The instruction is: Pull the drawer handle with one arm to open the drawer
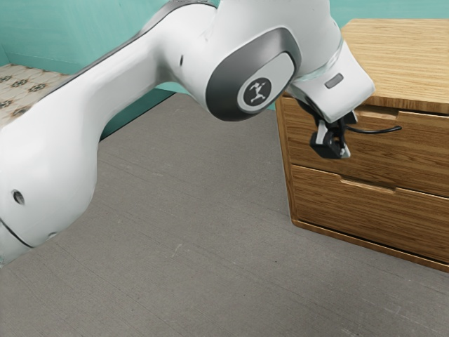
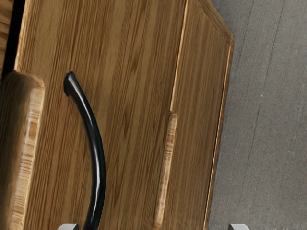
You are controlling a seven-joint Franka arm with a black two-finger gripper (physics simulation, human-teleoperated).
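A wooden cabinet (image 1: 414, 56) stands at the exterior view's right with two drawers. The upper drawer front (image 1: 400, 158) carries a thin black curved handle (image 1: 375, 130). My gripper (image 1: 335, 145) hangs just in front of that front, at the handle's end nearer the cabinet's corner. In the wrist view the black handle (image 2: 93, 143) arcs across the upper drawer front (image 2: 129, 96). It runs down between my two fingertips (image 2: 68, 226), close to one of them and far from the other. The fingers stand wide apart, so the gripper is open. The upper drawer looks about flush with the cabinet.
The lower drawer (image 1: 379, 214) has a wooden lip (image 1: 367, 186) as its grip. Grey floor (image 1: 189, 239) spreads in front of the cabinet. A teal wall (image 1: 63, 35) stands behind, and a patterned surface (image 1: 21, 88) lies at the far left.
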